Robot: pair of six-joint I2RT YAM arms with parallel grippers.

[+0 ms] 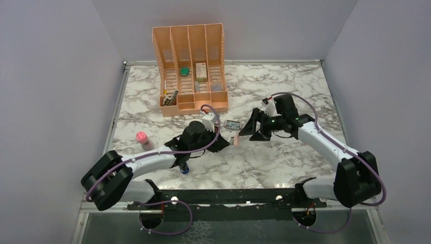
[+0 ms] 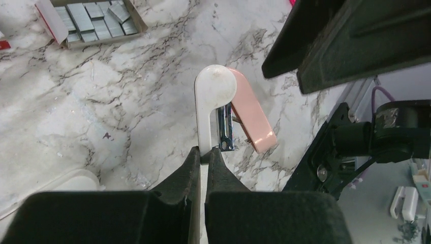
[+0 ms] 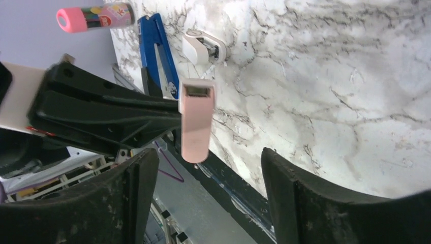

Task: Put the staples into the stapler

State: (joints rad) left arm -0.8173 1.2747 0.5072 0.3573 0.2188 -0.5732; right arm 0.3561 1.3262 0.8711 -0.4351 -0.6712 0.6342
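My left gripper [image 2: 207,152] is shut on the white arm of a small white-and-pink stapler [image 2: 216,96]. It is hinged open, its pink lid [image 3: 196,119] swung aside and a silver channel [image 2: 225,129] showing. My right gripper [image 3: 208,155] is open, and the pink lid's tip hangs just ahead of its jaws, untouched. In the top view the right gripper [image 1: 252,129] faces the left gripper [image 1: 218,142] over mid-table. The staples [image 2: 96,20] lie as grey strips in an open tray [image 1: 233,124]. A slim blue stapler [image 3: 158,51] lies on the table, partly under the left arm [image 1: 184,168].
An orange desk organizer [image 1: 190,66] stands at the back. A pink-capped tube [image 1: 142,138] lies left of the left arm. A small white object with metal parts [image 3: 201,47] sits beside the blue stapler. The table's near edge and black rail [image 1: 228,195] run below.
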